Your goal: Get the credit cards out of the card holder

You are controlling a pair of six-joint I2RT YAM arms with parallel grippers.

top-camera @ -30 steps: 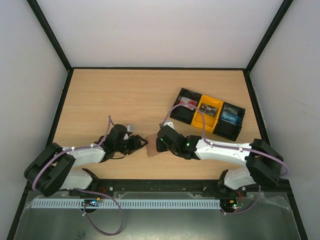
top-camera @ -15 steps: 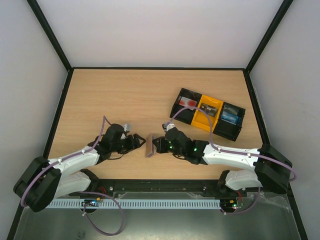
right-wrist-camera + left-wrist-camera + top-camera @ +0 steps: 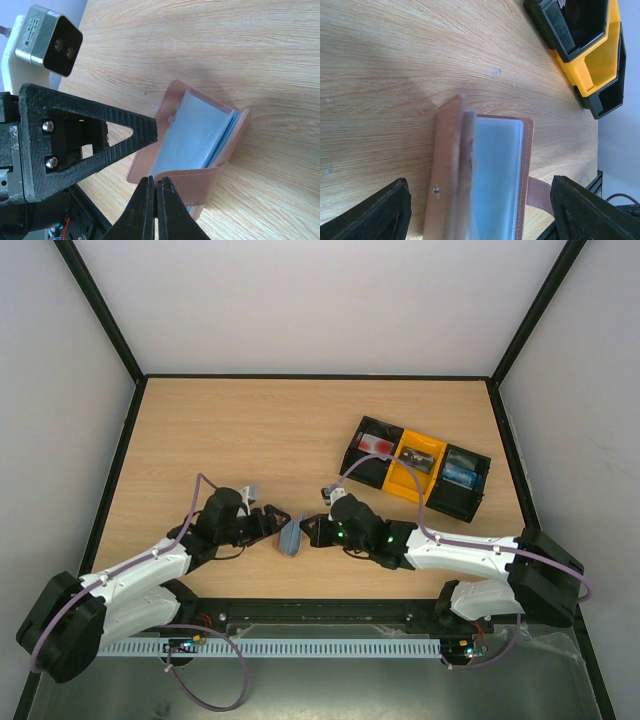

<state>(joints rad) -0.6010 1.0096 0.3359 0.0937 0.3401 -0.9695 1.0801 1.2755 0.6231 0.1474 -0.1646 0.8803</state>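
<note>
The card holder (image 3: 290,537), blue-grey with brown edging, hangs tilted above the table between my two grippers. In the left wrist view the card holder (image 3: 495,175) is seen partly open, with brown covers and a blue-grey inner sleeve. My left gripper (image 3: 480,220) is wide open, and its fingers (image 3: 375,215) stand apart on either side of the holder. In the right wrist view my right gripper (image 3: 155,187) is shut on the holder's brown side tab (image 3: 200,182). The holder (image 3: 192,135) is partly spread open there. No loose card shows at the holder.
The black-and-yellow three-compartment tray (image 3: 384,470) lies at the back right, with red, dark and blue items in its compartments. It also shows in the left wrist view (image 3: 592,60). A left finger (image 3: 90,135) and the left wrist camera (image 3: 47,40) are close to my right gripper.
The holder looked thin, edge-on, half a second ago. It now leans, showing its blue-grey face. The left gripper has risen and opened wider.
</note>
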